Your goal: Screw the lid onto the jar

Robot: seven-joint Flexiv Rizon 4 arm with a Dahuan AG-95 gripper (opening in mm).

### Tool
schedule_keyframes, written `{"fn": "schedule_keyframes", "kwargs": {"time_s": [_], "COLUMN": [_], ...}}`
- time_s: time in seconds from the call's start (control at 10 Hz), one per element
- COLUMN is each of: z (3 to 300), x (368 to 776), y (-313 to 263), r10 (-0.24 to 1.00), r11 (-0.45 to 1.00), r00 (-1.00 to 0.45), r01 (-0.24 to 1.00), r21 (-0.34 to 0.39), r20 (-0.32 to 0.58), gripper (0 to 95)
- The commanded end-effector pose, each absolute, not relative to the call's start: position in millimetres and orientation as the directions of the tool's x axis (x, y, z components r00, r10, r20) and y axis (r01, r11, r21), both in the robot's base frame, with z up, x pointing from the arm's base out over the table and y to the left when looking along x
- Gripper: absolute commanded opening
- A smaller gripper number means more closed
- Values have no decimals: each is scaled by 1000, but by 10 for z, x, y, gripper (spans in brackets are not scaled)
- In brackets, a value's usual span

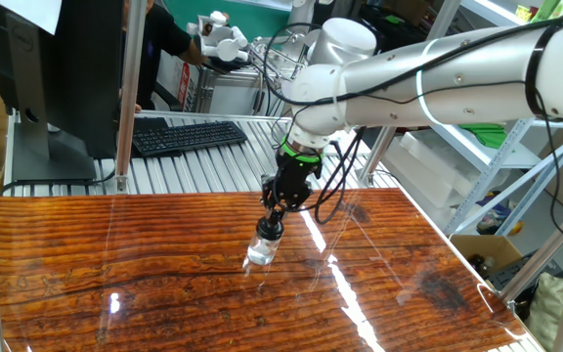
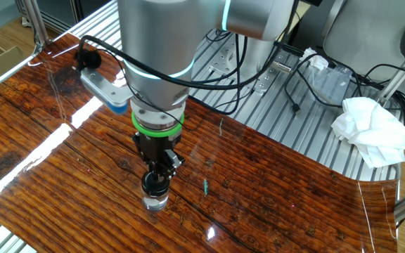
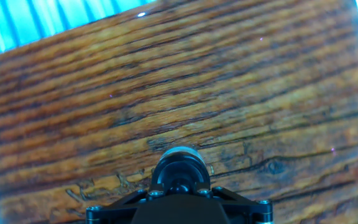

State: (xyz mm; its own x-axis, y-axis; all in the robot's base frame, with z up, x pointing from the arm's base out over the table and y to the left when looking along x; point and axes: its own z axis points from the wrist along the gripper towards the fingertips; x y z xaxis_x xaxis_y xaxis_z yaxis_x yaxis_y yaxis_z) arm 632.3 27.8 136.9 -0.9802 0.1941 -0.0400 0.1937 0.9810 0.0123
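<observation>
— The jar [image 1: 260, 254] is standing upright on the wooden surface [image 1: 164, 284], well in front of the keyboard [image 1: 186, 135] and nearer the shiny streak of light than the keyboard's end of the surface.

— And the lid [image 2: 155, 184]? Is it sitting on already?

— It is sitting on the jar's mouth, dark and round, right on top of the clear glass. The tool [image 2: 156, 181] is pointing straight down at it, with the jaws standing narrow and closing on the lid. From the hand view I am only seeing the round cap below the fingers, so I am not reading how deep the threads are biting.

— So how far along is it, would you say?

— I am judging it to be in the middle of the screwing itself: placing looks done, since lid and jar are lining up as one column beneath the tool. What is remaining, as I am guessing, is turning until the lid is seating tight, then letting go and lifting away.

— Anything near the jar?

— Nothing touching it; the crumpled white cloth [image 2: 371, 130] is lying well apart from the jar, off the wood.
</observation>
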Motion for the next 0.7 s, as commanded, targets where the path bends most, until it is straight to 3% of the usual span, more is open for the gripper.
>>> {"fn": "schedule_keyframes", "kwargs": {"time_s": [0.1, 0.5, 0.6, 0.7], "z": [1361, 1380, 1382, 1382], "x": [6314, 6309, 6308, 6308], "y": [277, 296, 299, 302], "r10": [187, 182, 180, 178], "r11": [982, 983, 983, 983], "r00": [-981, -983, -983, -984], "r01": [187, 183, 180, 179], "r21": [-8, -25, -26, -28], "r20": [-42, -28, -28, -29], "gripper": [0, 0, 190, 190]}}
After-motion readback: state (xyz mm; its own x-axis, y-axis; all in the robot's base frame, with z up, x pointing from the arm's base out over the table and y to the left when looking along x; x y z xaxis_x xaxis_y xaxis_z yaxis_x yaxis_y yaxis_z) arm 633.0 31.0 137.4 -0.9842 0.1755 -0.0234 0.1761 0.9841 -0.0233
